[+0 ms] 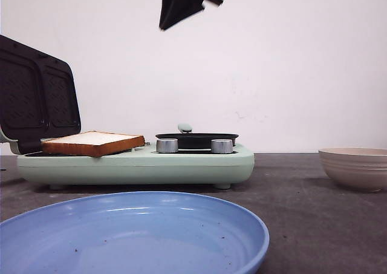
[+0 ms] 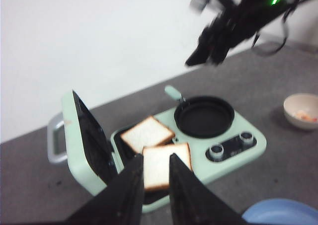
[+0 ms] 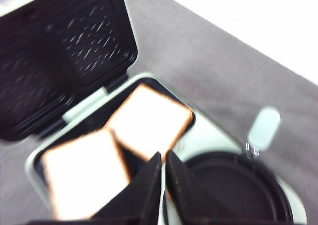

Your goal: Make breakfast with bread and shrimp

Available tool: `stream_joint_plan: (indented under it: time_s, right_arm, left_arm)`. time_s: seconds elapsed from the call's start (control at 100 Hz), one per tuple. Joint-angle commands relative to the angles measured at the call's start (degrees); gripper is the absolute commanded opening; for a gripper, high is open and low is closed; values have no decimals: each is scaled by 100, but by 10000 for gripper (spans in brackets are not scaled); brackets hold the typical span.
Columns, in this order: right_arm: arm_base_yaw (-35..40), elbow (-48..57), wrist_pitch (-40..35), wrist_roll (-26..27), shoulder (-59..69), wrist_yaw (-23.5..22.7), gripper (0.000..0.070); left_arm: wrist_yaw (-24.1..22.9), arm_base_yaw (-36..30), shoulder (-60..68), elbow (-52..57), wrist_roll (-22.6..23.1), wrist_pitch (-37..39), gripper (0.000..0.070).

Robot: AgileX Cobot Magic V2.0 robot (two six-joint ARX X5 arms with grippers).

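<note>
1. Two bread slices [image 2: 155, 148] lie on the open green sandwich maker [image 2: 233, 158]; one overlaps the other.
2. Left gripper [image 2: 155, 183] fingers spread, holding nothing; right gripper [image 3: 161, 178] fingers nearly together, holding nothing.
3. Shrimp [image 2: 304, 115] sits in the beige bowl [image 2: 299, 102].

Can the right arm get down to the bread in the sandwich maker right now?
Probably yes. The lid stands open, both bread slices lie uncovered on the plate, and the right gripper hangs above them with nothing between. Its jaws look nearly shut, so they would likely need to open first.

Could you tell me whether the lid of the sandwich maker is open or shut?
Open: the lid stands raised to the left of the two bread slices, grill plate exposed.
</note>
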Motion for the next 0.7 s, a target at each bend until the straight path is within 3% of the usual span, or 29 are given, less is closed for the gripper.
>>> stream_joint_plan:
  time_s: [0.0,0.38,0.69]
  right_arm:
    - [52,175,-223,-24,26,59,3]
    - [52,175,-2166,-26,-730,129,3]
    - [72,-210,-2660,-48,-2044,-35,3]
  left_arm:
    - [-20,-35,28,66,26,68,12]
    - [-15,-35,22,66,-101,-39,12]
    - [-13,-35,22,66,-101,-17,12]
